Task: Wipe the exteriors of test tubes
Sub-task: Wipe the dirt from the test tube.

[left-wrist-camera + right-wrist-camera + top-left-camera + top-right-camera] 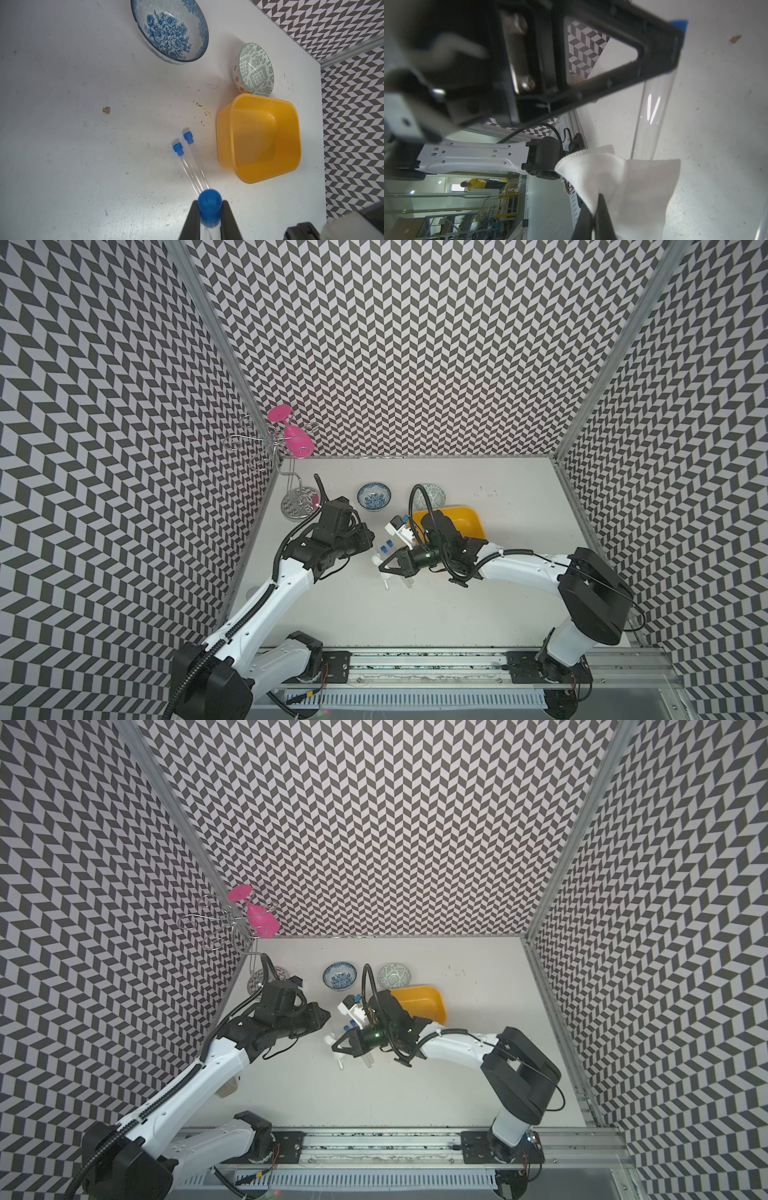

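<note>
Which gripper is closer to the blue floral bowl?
Left. The left gripper, holding a test tube, sits on the near side of the blue floral bowl; the right gripper, pinching the white tissue, is farther toward the robot, by the two loose test tubes.

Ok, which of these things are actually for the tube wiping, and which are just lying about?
For the job: gripped tube, two loose tubes, white tissue.
Just lying about: blue flowered bowl, green patterned bowl, yellow tub, pink glass, wire rack.
</note>
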`<control>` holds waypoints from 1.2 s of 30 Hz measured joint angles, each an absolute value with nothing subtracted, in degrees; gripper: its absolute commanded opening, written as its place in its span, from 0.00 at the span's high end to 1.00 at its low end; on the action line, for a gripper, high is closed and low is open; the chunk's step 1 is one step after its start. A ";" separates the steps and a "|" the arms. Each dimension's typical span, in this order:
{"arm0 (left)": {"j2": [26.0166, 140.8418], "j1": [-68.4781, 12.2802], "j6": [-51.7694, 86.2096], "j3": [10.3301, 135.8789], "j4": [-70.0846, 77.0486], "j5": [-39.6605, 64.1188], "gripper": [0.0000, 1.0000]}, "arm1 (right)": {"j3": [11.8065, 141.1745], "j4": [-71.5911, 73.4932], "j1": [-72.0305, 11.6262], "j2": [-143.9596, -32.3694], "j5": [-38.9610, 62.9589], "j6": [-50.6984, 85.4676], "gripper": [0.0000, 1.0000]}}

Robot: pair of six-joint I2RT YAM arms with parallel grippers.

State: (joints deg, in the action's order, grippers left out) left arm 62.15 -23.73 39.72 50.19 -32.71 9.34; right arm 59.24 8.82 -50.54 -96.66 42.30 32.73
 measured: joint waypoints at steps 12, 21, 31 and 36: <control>59.90 -23.53 39.99 50.09 -34.37 10.15 0.85 | 71.53 6.13 -47.40 -105.65 44.69 29.23 1.00; 59.90 -23.33 40.18 50.06 -34.57 10.20 0.85 | 68.90 7.18 -47.46 -105.25 46.15 28.62 1.00; 61.45 -23.33 40.18 50.06 -34.20 10.20 0.86 | 57.17 7.81 -49.69 -98.48 46.11 29.87 1.00; 61.89 -23.33 40.16 50.06 -33.93 10.22 0.85 | 53.25 8.19 -49.87 -94.59 45.93 30.24 1.00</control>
